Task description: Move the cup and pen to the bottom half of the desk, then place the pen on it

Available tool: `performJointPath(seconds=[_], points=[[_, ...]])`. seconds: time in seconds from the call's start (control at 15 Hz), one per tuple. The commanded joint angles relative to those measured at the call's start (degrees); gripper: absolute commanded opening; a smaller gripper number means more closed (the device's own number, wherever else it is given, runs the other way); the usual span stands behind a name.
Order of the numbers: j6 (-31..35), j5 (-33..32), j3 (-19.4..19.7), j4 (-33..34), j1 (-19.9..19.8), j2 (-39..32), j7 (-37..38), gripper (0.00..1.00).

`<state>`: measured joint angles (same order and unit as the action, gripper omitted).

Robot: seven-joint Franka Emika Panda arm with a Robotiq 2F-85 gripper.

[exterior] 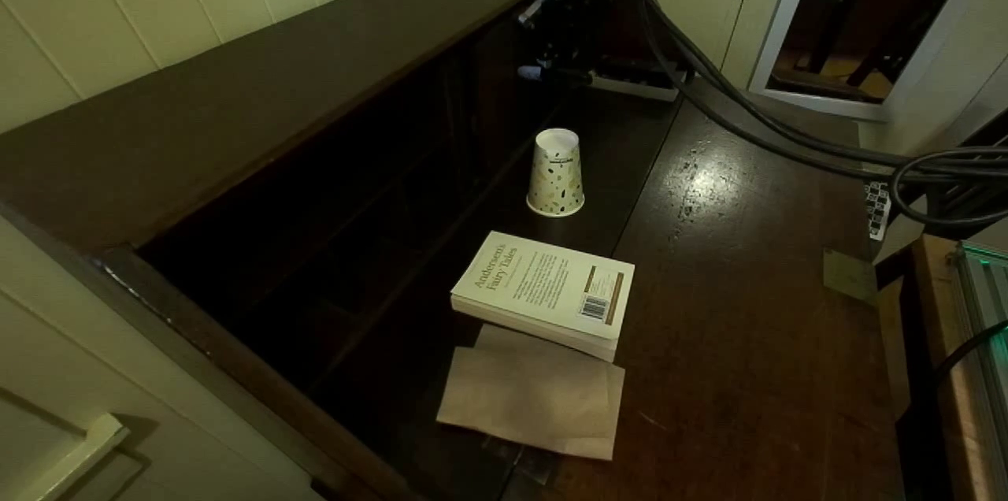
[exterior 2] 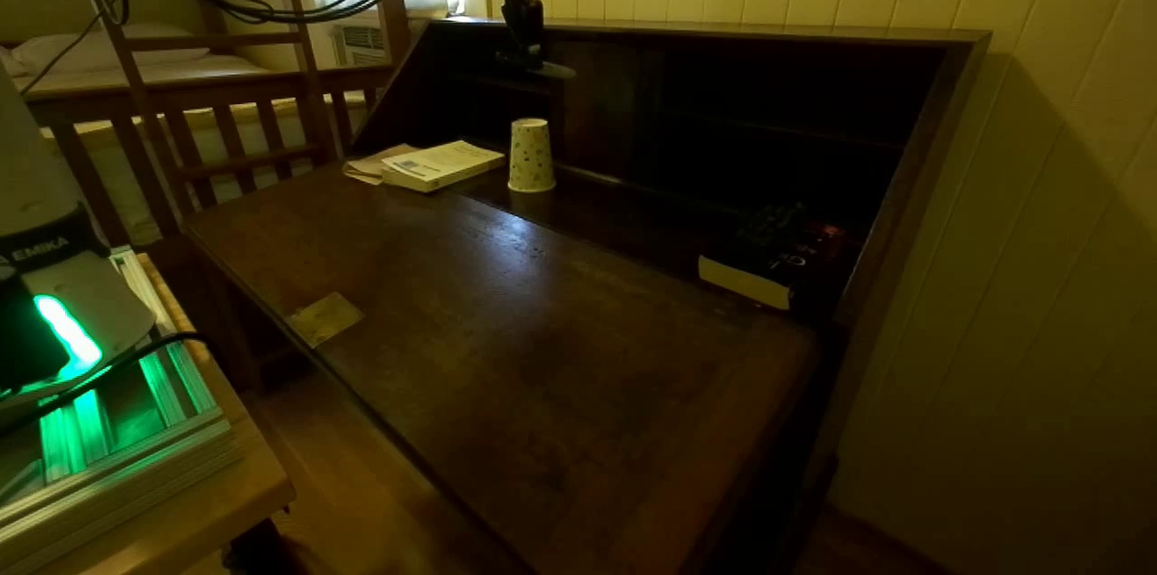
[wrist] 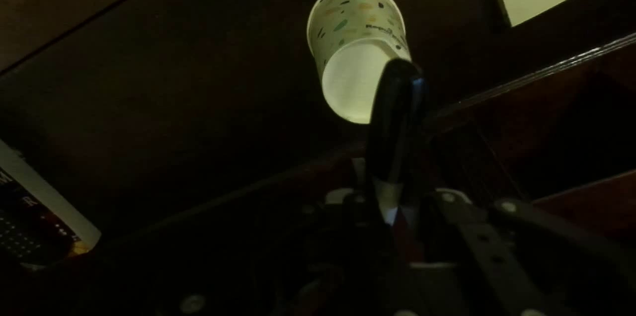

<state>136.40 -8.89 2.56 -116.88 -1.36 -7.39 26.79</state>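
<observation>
I've got the pen (wrist: 396, 124) pinched in my gripper (exterior 2: 526, 60), lying roughly level, and there's the upturned cup (wrist: 355, 62), below and apart!

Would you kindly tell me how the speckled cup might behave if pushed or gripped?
The cup looks like printed paper, so it would probably be light and might dent under a hard squeeze. Standing upside down on its wider end, it seems likelier to slide than tip when nudged low.

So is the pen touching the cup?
Apart. Both exterior views show a dark gap between the pen and the cup; only the wrist view makes them overlap.
</observation>
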Motion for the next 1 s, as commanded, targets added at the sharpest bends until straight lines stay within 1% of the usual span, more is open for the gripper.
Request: performJointPath(seconds=[0.0, 0.27, 0.47, 0.93], points=[[0.1, 1.3, 0.3, 0.0, 0.7, -1.2, 0.1, 0.05], [-0.9, 0.8, 0.6, 0.8, 1.0, -3.2, 1.1, 0.05], [-1.6, -0.1, 0.9, 1.0, 1.7, -4.3, 3.4, 0.05], [-3.3, -2.3, 1.8, 1.1, 3.9, -5.4, 11.6, 0.05]])
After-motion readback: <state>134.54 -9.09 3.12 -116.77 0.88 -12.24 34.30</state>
